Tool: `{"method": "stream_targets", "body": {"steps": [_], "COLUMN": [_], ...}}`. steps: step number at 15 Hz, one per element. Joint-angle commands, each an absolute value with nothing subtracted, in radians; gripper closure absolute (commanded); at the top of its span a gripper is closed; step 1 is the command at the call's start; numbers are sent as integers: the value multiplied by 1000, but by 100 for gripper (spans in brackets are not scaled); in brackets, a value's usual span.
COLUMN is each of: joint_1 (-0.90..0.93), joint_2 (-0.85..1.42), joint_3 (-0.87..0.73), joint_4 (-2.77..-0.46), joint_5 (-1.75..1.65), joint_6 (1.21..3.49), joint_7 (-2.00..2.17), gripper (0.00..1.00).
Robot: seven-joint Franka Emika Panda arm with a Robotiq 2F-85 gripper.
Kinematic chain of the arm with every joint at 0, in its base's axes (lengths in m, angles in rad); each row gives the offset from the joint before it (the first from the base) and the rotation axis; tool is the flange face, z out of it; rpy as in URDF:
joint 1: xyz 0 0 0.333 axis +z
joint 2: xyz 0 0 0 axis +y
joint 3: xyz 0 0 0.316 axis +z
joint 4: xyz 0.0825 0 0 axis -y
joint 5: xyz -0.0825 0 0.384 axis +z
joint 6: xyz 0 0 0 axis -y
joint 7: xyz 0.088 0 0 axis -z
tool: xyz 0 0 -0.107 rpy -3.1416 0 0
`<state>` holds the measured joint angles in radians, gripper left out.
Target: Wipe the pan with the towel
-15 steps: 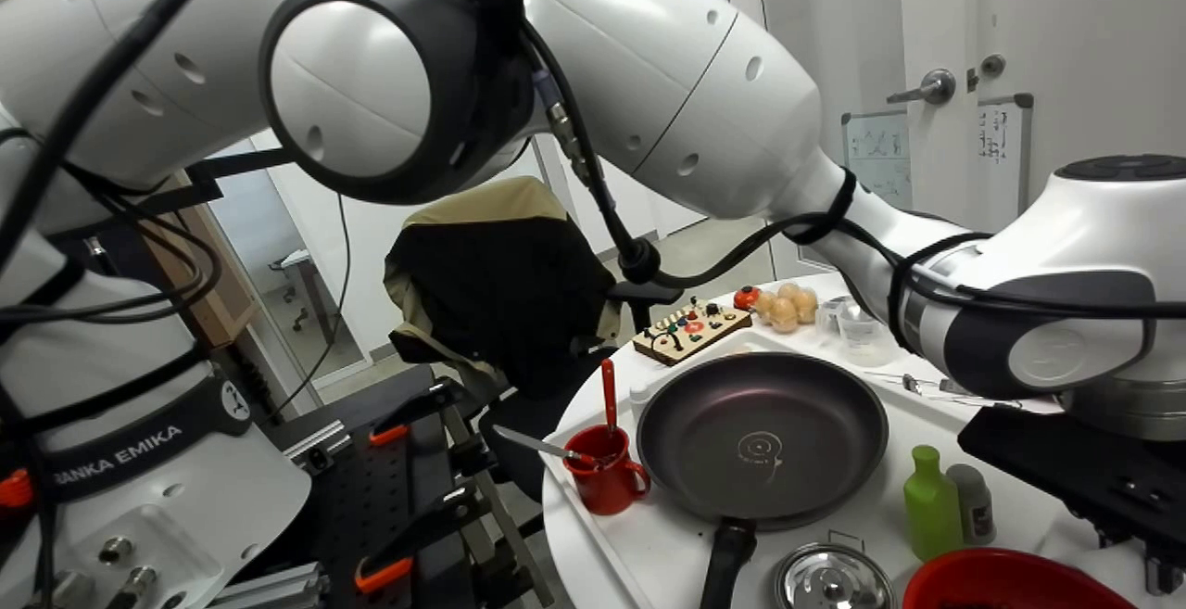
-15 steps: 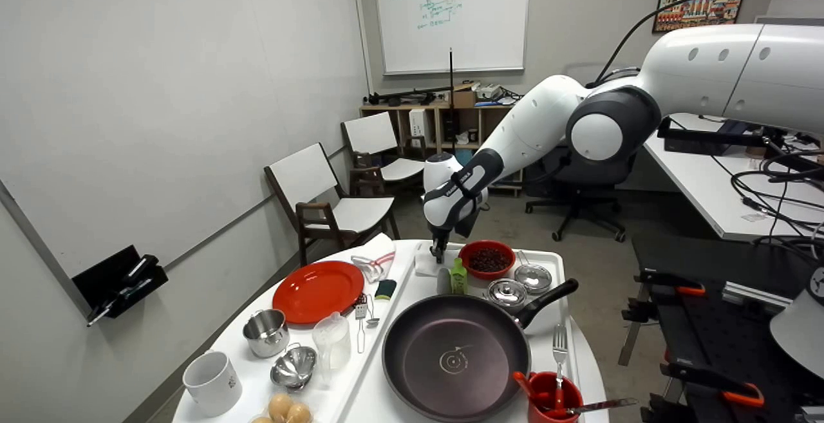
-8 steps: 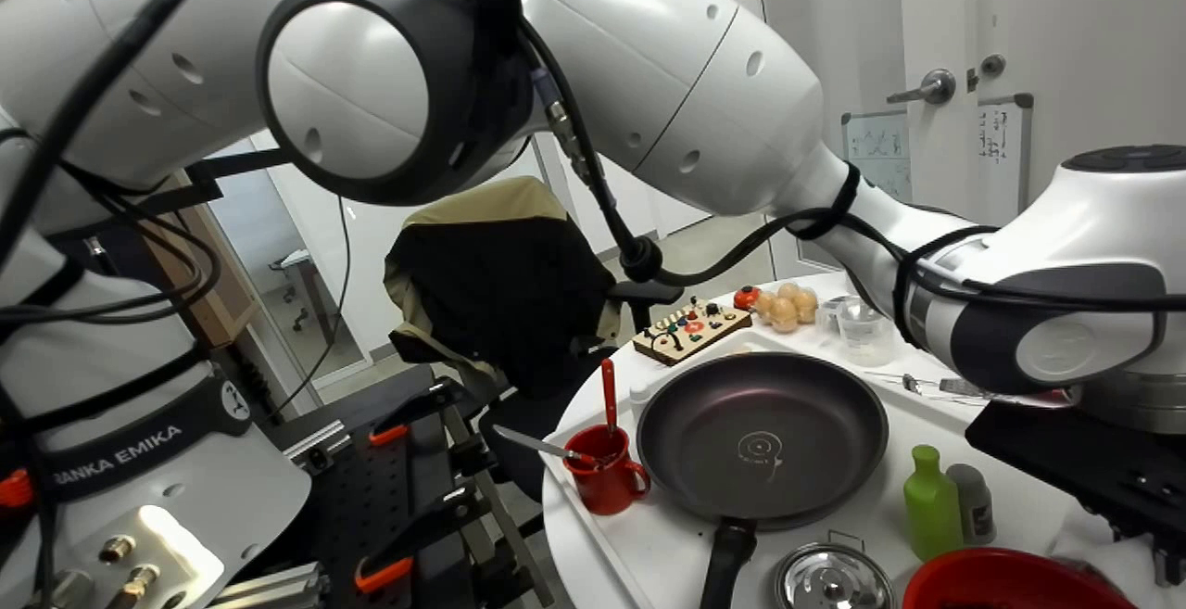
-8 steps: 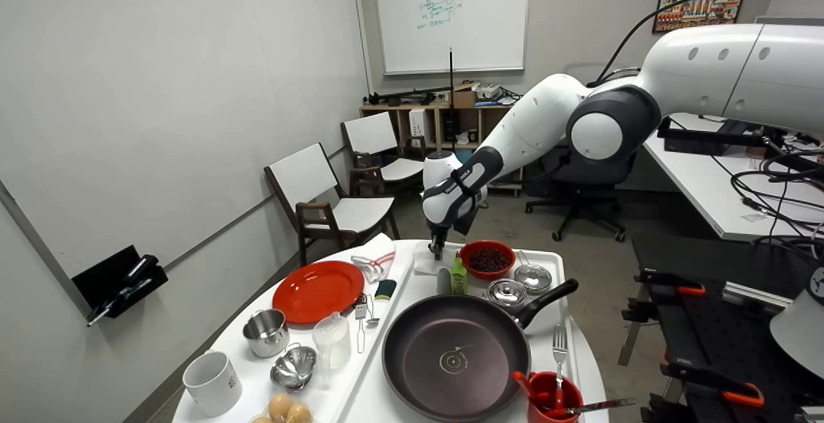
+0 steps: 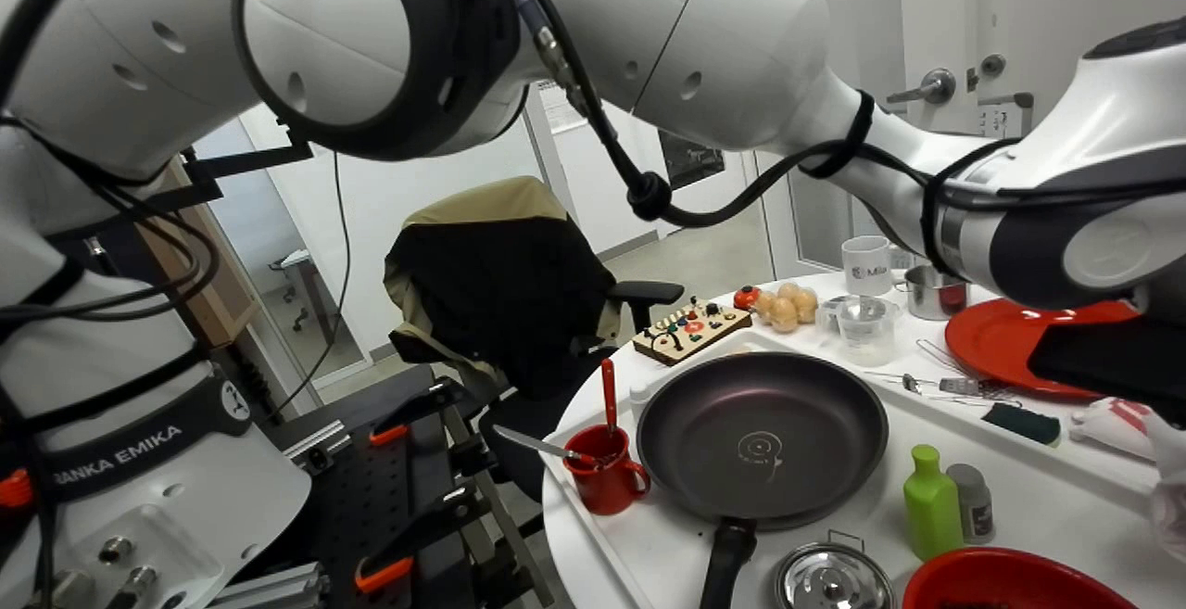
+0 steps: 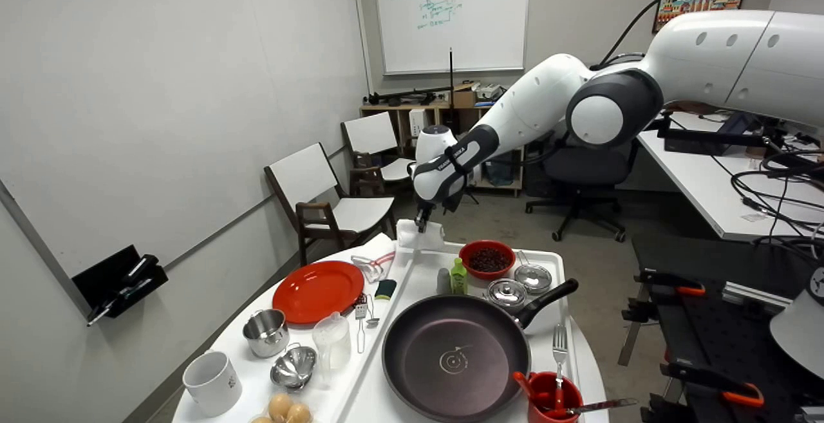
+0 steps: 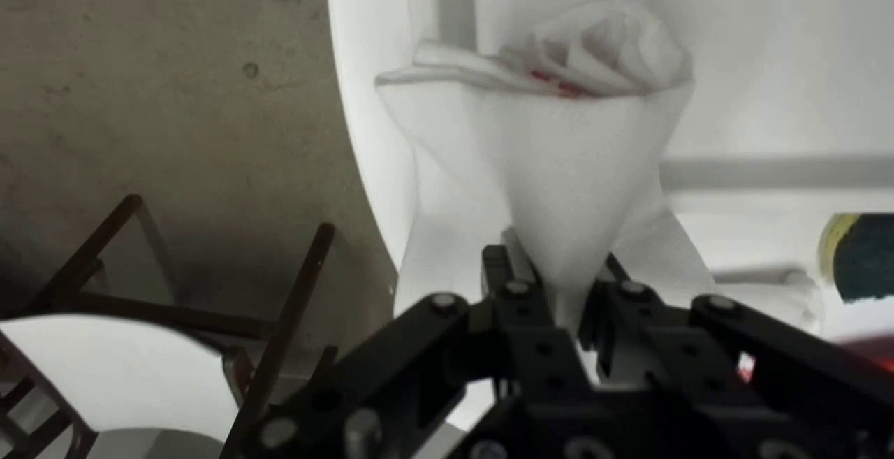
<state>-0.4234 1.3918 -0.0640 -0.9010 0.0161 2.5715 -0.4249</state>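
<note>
A white towel [image 7: 580,137] hangs in folds from my gripper [image 7: 562,263], whose fingers pinch it near the middle, as the wrist view shows. In an exterior view the gripper [image 6: 421,225] and the towel [image 6: 432,235] are raised over the far end of the tray. Only a bit of the towel [image 5: 1171,507] shows at the right edge of an exterior view. The dark pan [image 6: 457,362] lies flat on the tray, well apart from the towel, its handle [image 6: 546,302] pointing toward the lids. Nothing lies in the pan [image 5: 760,442].
Between towel and pan stand a green bottle [image 6: 458,278], a grey shaker [image 6: 443,281] and a red bowl [image 6: 487,275] of dark beans. Metal lids [image 6: 506,293] sit by the handle. A red cup [image 5: 604,488] with cutlery stands beside the pan. A red plate [image 6: 318,291] lies outside the tray.
My gripper has shut on the towel and risen with it off the tray, shifting slightly toward the plate side. The pan and the other things have stayed put.
</note>
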Motion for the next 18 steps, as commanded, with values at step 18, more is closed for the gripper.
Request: {"method": "stream_targets", "body": {"steps": [18], "joint_1": [-306], "joint_2": [950], "joint_3": [34], "joint_4": [-1431], "joint_5": [-56], "joint_6": [2776], "joint_7": [-597], "gripper": [96]}}
